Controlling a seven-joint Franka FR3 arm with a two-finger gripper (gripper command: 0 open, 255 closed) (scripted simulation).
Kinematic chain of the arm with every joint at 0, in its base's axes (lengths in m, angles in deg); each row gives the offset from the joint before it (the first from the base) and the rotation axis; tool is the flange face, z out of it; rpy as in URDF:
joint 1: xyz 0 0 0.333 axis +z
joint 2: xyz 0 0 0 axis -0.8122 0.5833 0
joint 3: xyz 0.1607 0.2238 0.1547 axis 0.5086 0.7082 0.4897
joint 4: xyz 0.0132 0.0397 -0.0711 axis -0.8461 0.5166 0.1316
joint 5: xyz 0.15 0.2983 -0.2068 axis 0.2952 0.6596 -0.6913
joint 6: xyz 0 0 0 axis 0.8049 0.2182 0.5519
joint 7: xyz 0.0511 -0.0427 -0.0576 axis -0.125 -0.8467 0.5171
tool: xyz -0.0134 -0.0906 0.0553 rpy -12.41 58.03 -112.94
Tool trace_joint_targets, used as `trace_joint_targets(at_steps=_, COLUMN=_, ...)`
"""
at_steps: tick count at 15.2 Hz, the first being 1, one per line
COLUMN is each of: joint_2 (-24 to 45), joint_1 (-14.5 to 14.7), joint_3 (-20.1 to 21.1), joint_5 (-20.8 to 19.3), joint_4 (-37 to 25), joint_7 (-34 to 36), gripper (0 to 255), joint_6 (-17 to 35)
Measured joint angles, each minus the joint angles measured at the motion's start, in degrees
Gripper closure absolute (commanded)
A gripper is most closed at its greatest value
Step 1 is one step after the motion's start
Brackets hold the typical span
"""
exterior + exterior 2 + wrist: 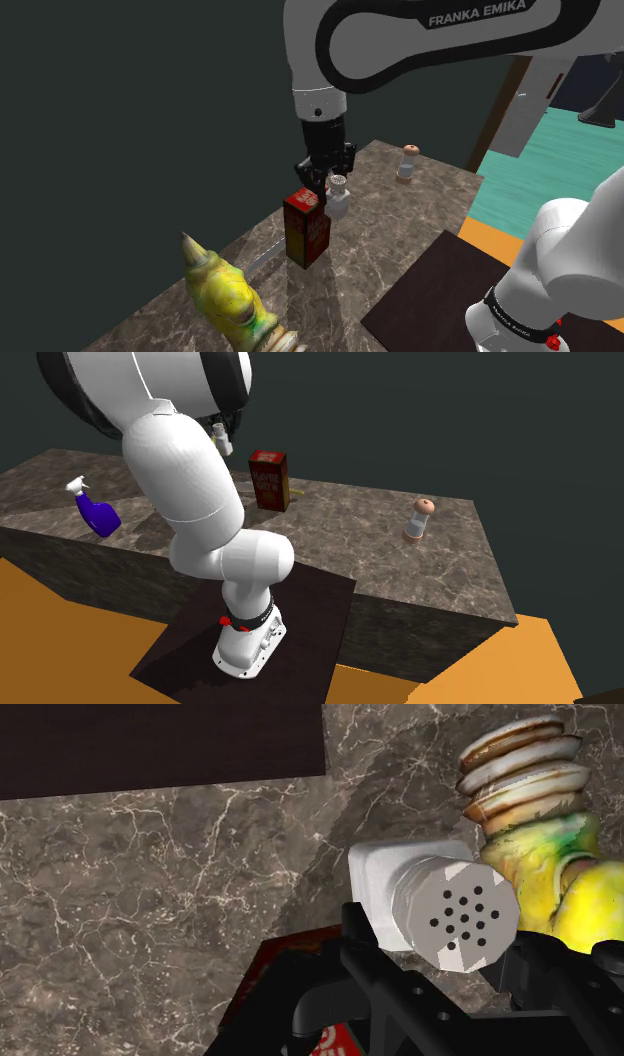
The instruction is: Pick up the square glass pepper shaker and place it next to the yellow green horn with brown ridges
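My gripper (326,172) is shut on the pepper shaker (338,196), a pale square-bodied shaker with a perforated cap, and holds it in the air beside the red box (306,227). In the wrist view the shaker (440,907) sits clasped between the black fingers (372,966), cap toward the camera. The yellow-green horn (229,297) with brown-ridged end lies on the marble table (400,235) at the shoulder view's lower left, well short of the gripper. Past the shaker, the wrist view shows the horn (535,829) lying on the marble.
A second shaker with a brown top (407,161) stands near the table's far corner. A blue spray bottle (94,510) stands at the second exterior view's left. A thin pale strip (263,259) lies beside the red box. The dark mat (440,290) under my stand borders the table.
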Motion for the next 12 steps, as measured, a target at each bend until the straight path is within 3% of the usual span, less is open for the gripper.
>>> trace_joint_targets(at_steps=7, joint_2=5.2, joint_1=4.1, joint_3=5.9, joint_5=0.7, joint_4=-5.7, joint_7=10.2, gripper=255, joint_6=0.5)
trace_joint_targets(at_steps=12, joint_2=6.1, joint_1=4.8, joint_3=6.8, joint_5=0.8, joint_4=-3.1, joint_7=11.4, gripper=255, joint_6=3.9)
